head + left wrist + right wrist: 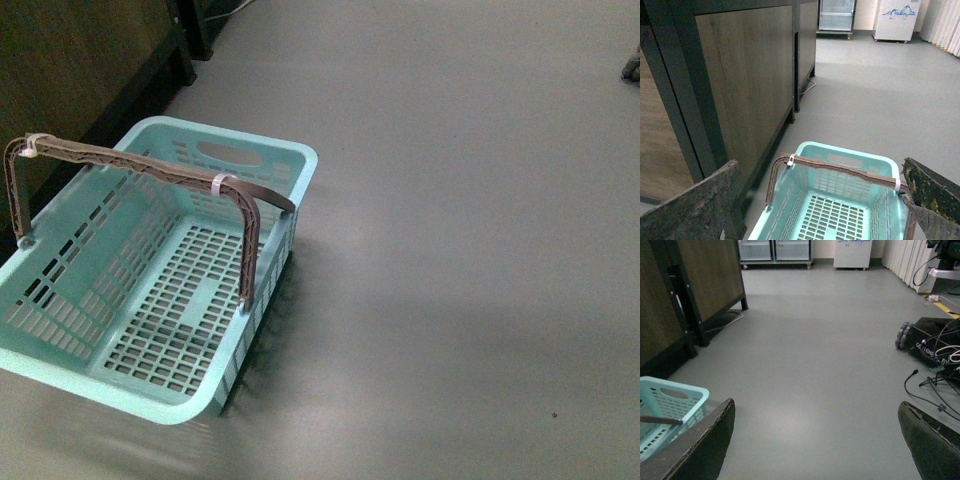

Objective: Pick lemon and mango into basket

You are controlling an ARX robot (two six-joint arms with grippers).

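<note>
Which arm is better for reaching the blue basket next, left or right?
Left, probably. The open left gripper hangs right by the basket, which sits between its fingers in the left wrist view. The right gripper sees it only off to one side. No fruit shows yet.
</note>
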